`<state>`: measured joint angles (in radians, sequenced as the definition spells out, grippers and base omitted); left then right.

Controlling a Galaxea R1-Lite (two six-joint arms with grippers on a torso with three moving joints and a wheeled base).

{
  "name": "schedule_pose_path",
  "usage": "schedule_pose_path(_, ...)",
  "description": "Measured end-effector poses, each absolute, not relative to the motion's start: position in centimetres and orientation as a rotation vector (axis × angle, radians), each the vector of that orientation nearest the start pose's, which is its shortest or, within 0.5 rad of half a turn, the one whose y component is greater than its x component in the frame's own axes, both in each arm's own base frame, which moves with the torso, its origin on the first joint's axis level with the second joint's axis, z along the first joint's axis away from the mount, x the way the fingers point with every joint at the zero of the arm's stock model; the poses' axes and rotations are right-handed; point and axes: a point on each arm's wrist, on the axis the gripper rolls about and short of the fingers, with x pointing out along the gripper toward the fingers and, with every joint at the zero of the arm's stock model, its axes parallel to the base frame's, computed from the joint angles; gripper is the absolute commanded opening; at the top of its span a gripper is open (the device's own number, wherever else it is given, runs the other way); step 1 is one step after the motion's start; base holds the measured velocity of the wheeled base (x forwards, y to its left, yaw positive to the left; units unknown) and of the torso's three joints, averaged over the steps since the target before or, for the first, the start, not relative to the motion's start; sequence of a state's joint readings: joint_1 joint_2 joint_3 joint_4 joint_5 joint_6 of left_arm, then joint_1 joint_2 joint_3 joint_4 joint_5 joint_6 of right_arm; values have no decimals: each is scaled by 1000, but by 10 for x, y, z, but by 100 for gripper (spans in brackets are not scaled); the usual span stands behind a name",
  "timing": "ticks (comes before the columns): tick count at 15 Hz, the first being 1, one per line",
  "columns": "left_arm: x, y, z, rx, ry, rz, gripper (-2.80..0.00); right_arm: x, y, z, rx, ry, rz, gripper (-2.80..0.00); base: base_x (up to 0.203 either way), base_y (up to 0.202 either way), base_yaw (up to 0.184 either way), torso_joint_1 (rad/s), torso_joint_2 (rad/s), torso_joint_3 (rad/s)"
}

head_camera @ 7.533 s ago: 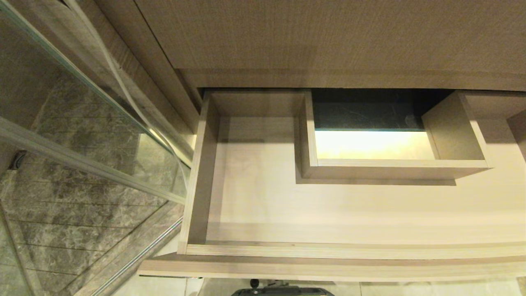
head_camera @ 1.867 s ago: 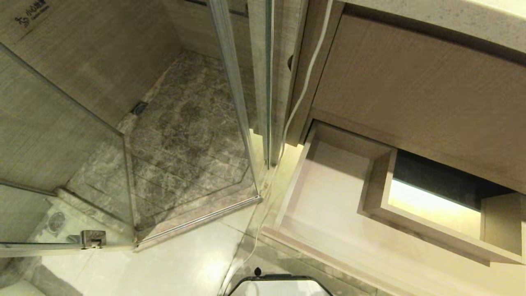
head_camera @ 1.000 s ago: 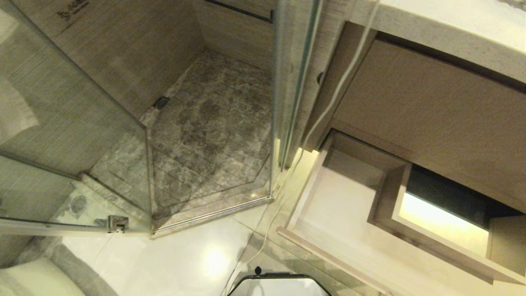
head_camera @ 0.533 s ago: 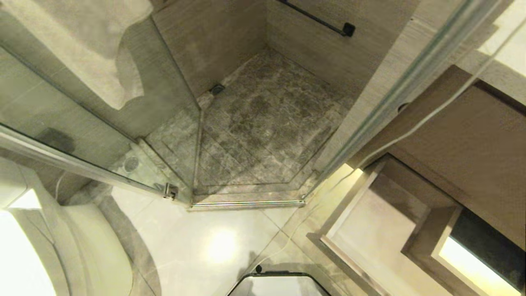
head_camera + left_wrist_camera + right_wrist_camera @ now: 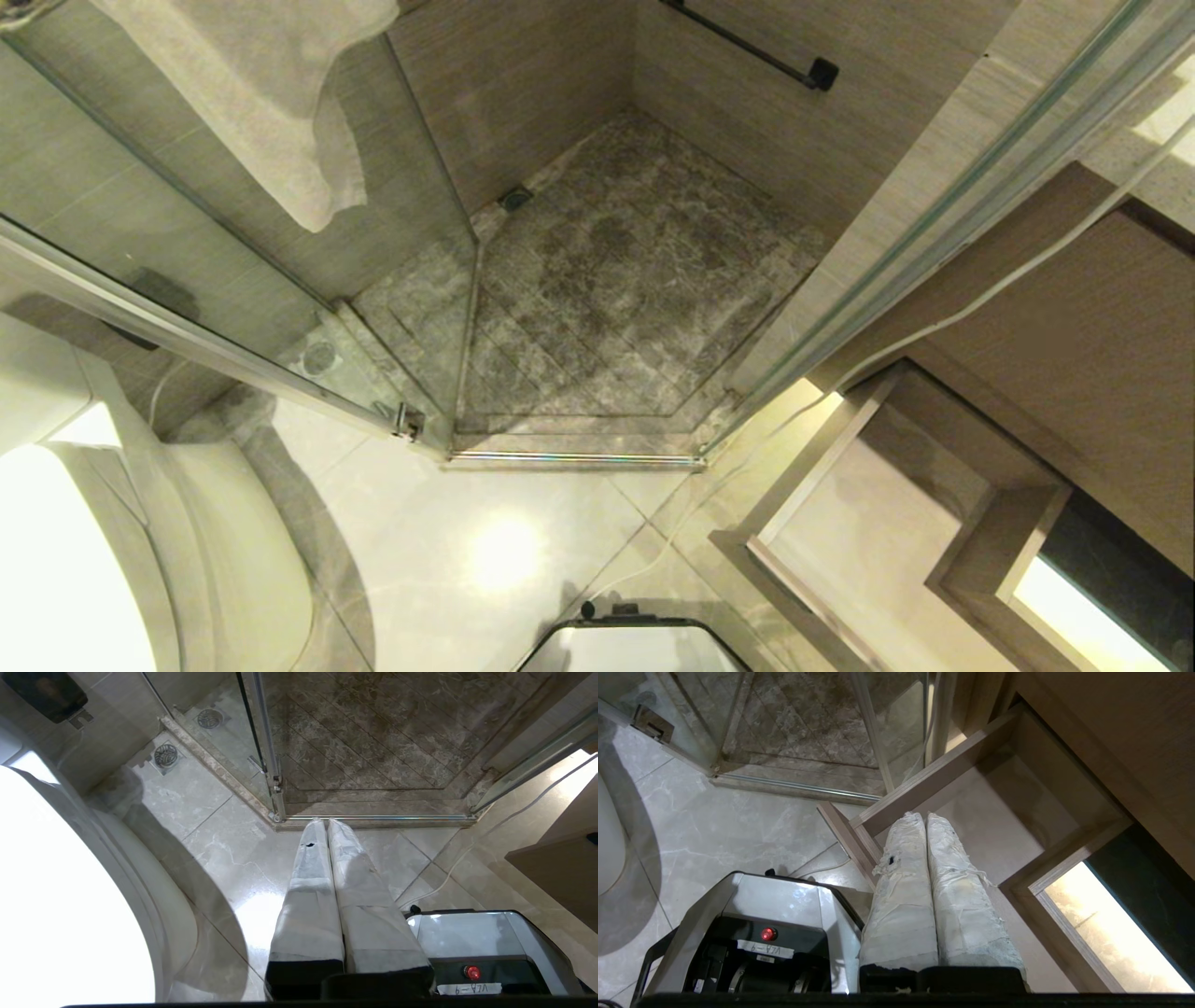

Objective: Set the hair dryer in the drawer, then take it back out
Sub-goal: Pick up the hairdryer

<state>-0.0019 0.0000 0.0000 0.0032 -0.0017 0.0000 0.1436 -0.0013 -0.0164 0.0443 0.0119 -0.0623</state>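
The drawer (image 5: 854,509) stands pulled out at the lower right of the head view, its pale inside bare around the boxed cut-out (image 5: 994,546). In the right wrist view the drawer (image 5: 994,812) lies under my right gripper (image 5: 923,816), whose white-wrapped fingers are shut with nothing between them, hanging over the drawer's near corner. My left gripper (image 5: 323,822) is shut too and empty, hanging over the floor tiles before the shower sill. The hair dryer is out of view. Neither arm shows in the head view.
A glass shower enclosure (image 5: 597,280) fills the middle, its door hinge (image 5: 406,422) near the floor. A toilet (image 5: 140,532) stands at the left. A white cord (image 5: 943,322) runs down past the cabinet front (image 5: 1074,355) to the floor. My base (image 5: 635,649) shows at the bottom edge.
The whole head view has swung left and upward: the drawer slid to the lower right corner, while the shower floor, a towel and the toilet came into view. Nothing itself moved.
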Motion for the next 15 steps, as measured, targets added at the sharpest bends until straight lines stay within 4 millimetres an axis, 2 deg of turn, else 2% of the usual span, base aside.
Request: schedule_pose_path(15,-23,0,75,0,3,-4,-280,-24,-3,75,-64,21,157,-280,0,0,0,0,0,0)
